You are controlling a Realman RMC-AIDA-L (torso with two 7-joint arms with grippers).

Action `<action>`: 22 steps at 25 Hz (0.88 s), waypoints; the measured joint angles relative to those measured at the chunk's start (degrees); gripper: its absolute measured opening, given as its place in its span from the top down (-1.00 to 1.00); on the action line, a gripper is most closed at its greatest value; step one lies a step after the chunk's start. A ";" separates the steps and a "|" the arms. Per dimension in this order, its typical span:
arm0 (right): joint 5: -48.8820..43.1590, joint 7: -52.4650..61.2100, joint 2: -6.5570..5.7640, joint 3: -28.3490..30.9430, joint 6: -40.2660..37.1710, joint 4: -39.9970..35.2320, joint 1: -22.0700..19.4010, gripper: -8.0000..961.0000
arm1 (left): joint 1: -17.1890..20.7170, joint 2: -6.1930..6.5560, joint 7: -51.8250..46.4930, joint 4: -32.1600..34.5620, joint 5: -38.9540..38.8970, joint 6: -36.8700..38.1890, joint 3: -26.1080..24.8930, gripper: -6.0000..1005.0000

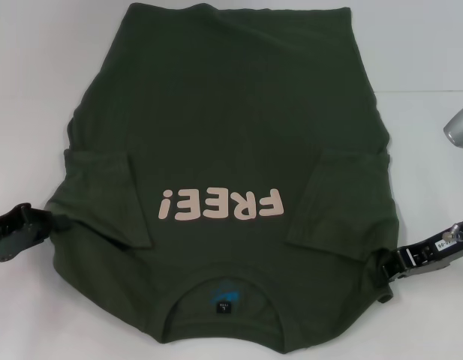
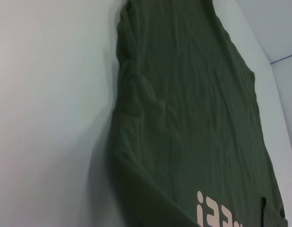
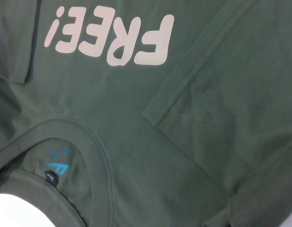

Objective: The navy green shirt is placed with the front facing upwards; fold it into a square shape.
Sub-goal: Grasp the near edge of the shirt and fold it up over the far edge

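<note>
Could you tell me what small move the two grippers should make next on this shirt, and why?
Probably lift both shoulder corners together and carry them toward the far hem. The shirt lies flat with both sleeves already folded inward, collar nearest the robot. The left gripper and right gripper sit at its near side edges, so a lengthwise fold seems next. The left one grips cloth; whether the right one does is unclear.

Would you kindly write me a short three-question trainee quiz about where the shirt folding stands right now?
1. True or false: both sleeves of the shirt are folded in over its front.
2. Which end of the shirt lies nearest the robot: A. hem, B. collar?
3. Fill in: the left gripper and right gripper are at the shirt's ____ edges.

Key: 1 true; 2 B; 3 side, near the shoulders.
</note>
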 joint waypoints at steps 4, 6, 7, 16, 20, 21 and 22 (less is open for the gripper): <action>0.46 -0.22 -0.19 0.42 -1.40 -1.14 -0.30 0.81 | -0.05 0.16 1.08 0.00 -0.30 1.05 0.00 0.93; 1.54 -0.49 -0.37 0.51 -3.19 -2.54 -0.96 0.93 | 0.08 0.28 1.99 0.02 -0.92 2.24 -0.06 0.93; 2.19 -0.60 -0.52 0.53 -4.15 -3.38 -1.36 0.93 | 0.23 0.36 2.63 0.11 -1.21 3.27 -0.18 0.93; 3.06 -2.76 -1.62 0.40 -12.02 -5.85 -3.83 0.92 | 2.60 0.72 4.33 3.07 -0.31 12.89 -0.12 0.93; 2.91 -4.24 -1.87 0.32 -15.25 -5.93 -5.29 0.92 | 4.55 0.57 4.37 5.47 1.32 18.16 -0.10 0.93; 2.92 -4.50 -1.95 0.34 -15.93 -5.96 -5.74 0.92 | 5.11 0.45 4.39 6.22 1.89 19.41 -0.10 0.93; 2.90 -4.79 -2.07 0.37 -16.68 -5.96 -6.25 0.92 | 5.54 0.36 4.40 6.82 2.44 20.48 -0.10 0.93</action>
